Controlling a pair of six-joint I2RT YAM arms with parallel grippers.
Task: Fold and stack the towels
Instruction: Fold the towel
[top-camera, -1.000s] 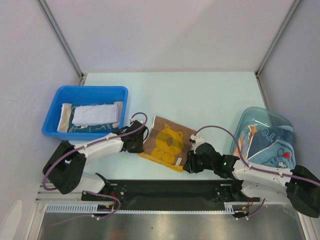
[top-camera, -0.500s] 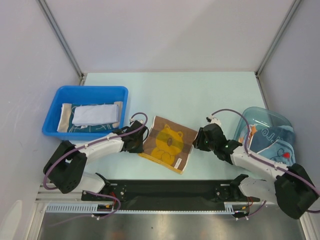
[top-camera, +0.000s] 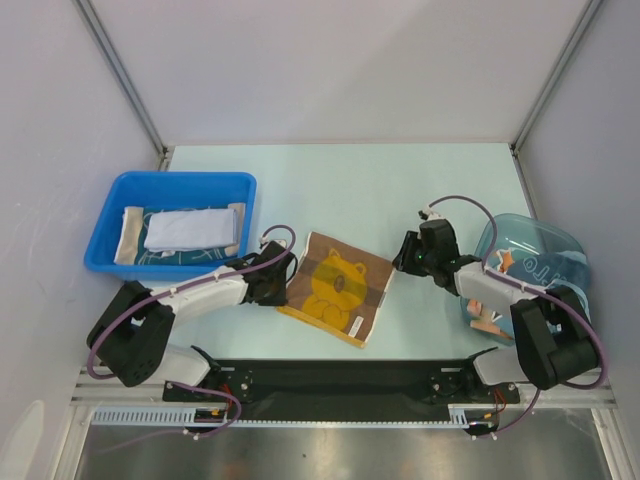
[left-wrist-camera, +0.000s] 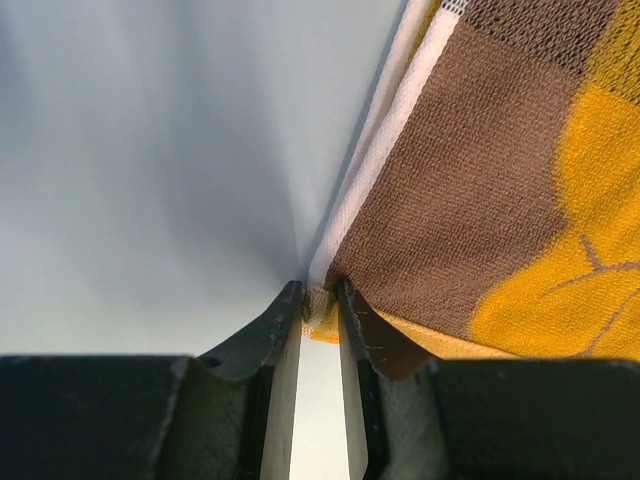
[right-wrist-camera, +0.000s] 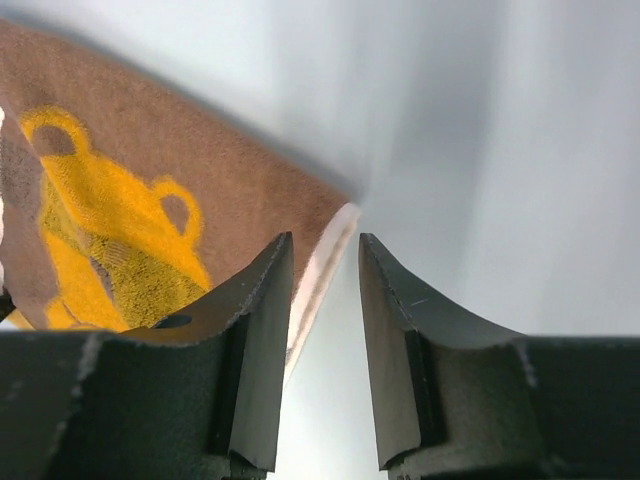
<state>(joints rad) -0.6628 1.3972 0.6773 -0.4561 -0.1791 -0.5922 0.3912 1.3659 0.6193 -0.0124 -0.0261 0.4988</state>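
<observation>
No word, brand or number can be read with certainty anywhere. The brown towel (top-camera: 335, 285), lying toward the bench's near edge, carries a small white tag (top-camera: 355, 322) at its near corner, too small to show any print. In the clear tub (top-camera: 530, 228) at the bench's right edge, a blue towel (top-camera: 550, 275) shows pale marks that may be letters, but they are illegible.
</observation>
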